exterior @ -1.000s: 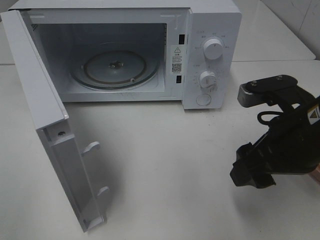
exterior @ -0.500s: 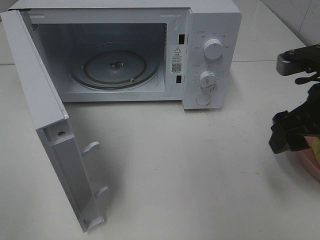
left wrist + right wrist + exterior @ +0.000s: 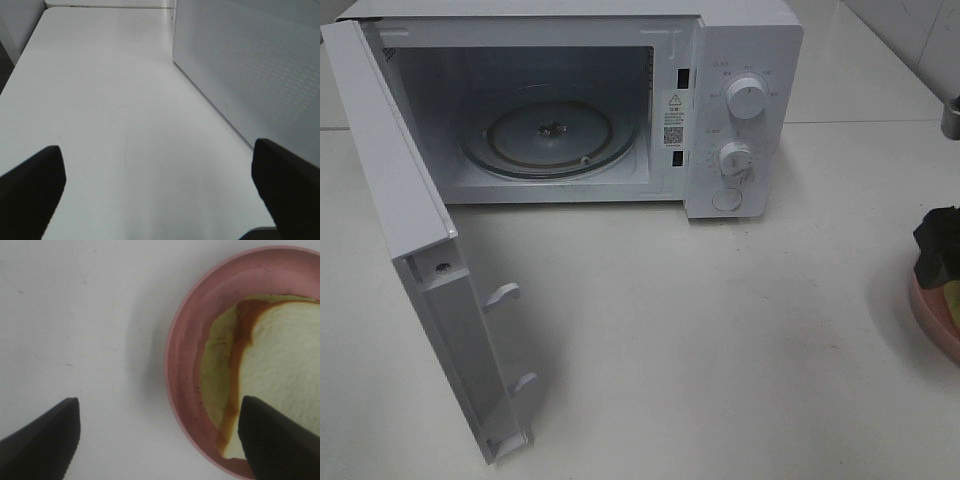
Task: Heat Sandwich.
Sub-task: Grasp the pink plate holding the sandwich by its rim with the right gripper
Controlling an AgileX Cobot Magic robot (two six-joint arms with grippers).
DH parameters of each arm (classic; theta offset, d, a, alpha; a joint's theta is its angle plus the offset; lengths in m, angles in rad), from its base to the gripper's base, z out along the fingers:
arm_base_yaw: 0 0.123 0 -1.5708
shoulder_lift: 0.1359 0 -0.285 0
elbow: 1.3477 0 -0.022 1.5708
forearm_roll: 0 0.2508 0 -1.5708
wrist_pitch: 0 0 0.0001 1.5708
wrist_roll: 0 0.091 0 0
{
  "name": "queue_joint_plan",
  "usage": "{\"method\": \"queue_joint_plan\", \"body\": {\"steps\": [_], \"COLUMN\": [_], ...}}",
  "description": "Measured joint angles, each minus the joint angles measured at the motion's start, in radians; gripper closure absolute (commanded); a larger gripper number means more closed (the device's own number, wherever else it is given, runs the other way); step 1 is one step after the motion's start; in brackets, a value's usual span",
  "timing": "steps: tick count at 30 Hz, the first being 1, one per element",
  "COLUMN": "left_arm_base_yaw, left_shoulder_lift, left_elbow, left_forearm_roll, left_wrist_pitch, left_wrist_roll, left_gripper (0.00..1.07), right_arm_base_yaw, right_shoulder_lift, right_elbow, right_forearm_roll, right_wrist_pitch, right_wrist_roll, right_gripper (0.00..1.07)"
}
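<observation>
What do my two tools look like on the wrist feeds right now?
They look alike. The left tool and right tool each show two matte black fingers with blunt, wedge-shaped tips. No markings or cables are visible in these views.

Mia: What is on the white table [image 3: 75, 315]?
Tom: A round pink plate [image 3: 176, 365]. A sandwich [image 3: 285, 360] lies in it, pale bread with a brown edge.
Mia: Where is the right gripper [image 3: 160, 440]?
Tom: Over them. Its two black fingers [image 3: 47, 437] are spread far apart. One is over the bare table, the other covers a bit of the plate and the sandwich.
</observation>
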Motion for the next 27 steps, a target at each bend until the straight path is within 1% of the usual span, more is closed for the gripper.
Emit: {"method": "queue_joint_plan", "body": {"steps": [3, 5, 7, 10, 13, 21, 27], "left_arm_base_yaw": [0.0, 0.0, 0.0, 0.0, 0.0, 0.0, 0.0], "left_shoulder_lift": [0.0, 0.0, 0.0, 0.0, 0.0, 0.0, 0.0], "left_elbow": [0.0, 0.0, 0.0, 0.0, 0.0, 0.0, 0.0], "left_forearm_roll": [0.0, 0.0, 0.0, 0.0, 0.0, 0.0, 0.0], "left_wrist_pitch": [0.0, 0.0, 0.0, 0.0, 0.0, 0.0, 0.0], "left_wrist_roll": [0.0, 0.0, 0.0, 0.0, 0.0, 0.0, 0.0], "left_gripper": [0.1, 0.1, 0.1, 0.1, 0.1, 0.1, 0.1], "right_arm_base_yaw": [-0.013, -0.013, -0.013, -0.013, -0.013, -0.013, -0.013], "right_shoulder_lift": [0.068, 0.083, 0.142, 0.176, 0.246, 0.353, 0.41], "right_elbow": [0.0, 0.0, 0.0, 0.0, -0.012, -0.047, -0.049], "right_forearm_roll": [-0.007, -0.01, -0.027, -0.037, -0.045, -0.05, -0.052], "right_wrist_pitch": [-0.035, -0.043, -0.068, -0.083, -0.1, -0.129, -0.148], "right_wrist_roll": [0.001, 0.003, 0.013, 0.022, 0.03, 0.041, 0.045], "right_gripper": [0.26, 0.26, 0.26, 0.27, 0.27, 0.27, 0.28]}}
